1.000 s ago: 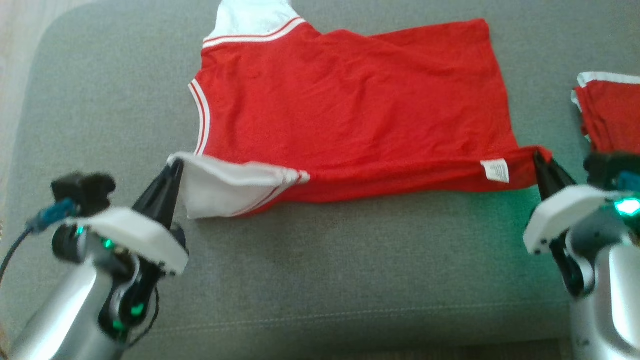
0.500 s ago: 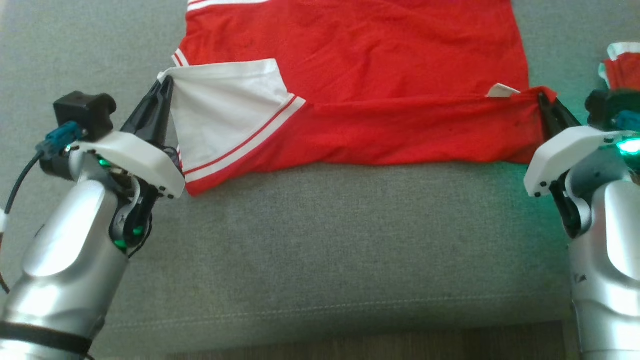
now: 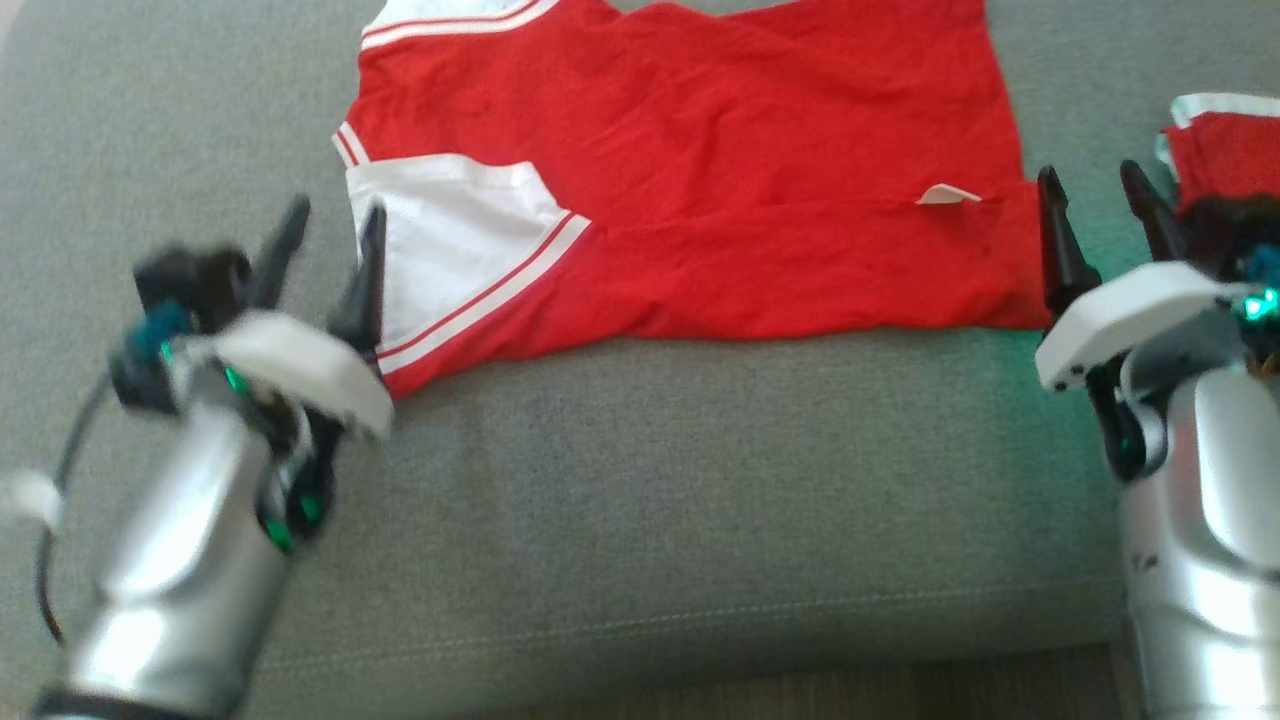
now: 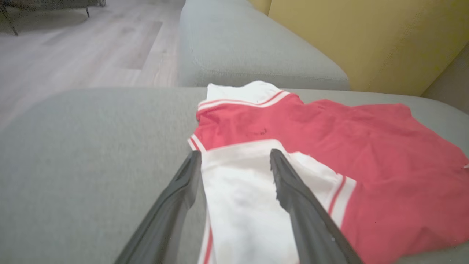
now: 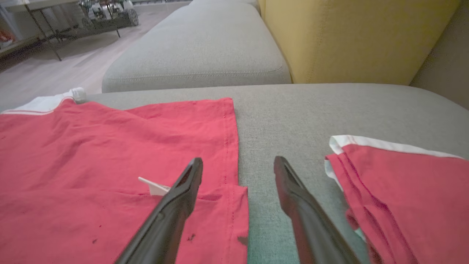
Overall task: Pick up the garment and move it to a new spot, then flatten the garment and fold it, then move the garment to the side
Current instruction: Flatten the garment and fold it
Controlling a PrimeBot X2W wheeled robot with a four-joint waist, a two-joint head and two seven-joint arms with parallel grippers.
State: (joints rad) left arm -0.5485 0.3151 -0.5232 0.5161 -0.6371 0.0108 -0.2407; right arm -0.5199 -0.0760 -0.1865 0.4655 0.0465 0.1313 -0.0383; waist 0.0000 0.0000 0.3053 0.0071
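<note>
Garment (image 3: 700,180) lies spread on the grey cushion (image 3: 640,500), red with white trim. Its near edge is folded up over the body, so a white sleeve (image 3: 450,240) rests on the red at the left, and a small white label (image 3: 948,194) sticks up near the right end of the fold. The left gripper (image 3: 336,212) has its fingers apart and holds nothing. In the left wrist view one finger is over the sleeve and the other runs along its edge (whether they touch the cloth I cannot tell). The right gripper (image 3: 1088,175) is likewise spread and empty, one finger over the garment's right hem corner, the other over bare cushion. A second garment (image 3: 1225,150), red with a white edge, lies folded just to the right, apart from the first.
</note>
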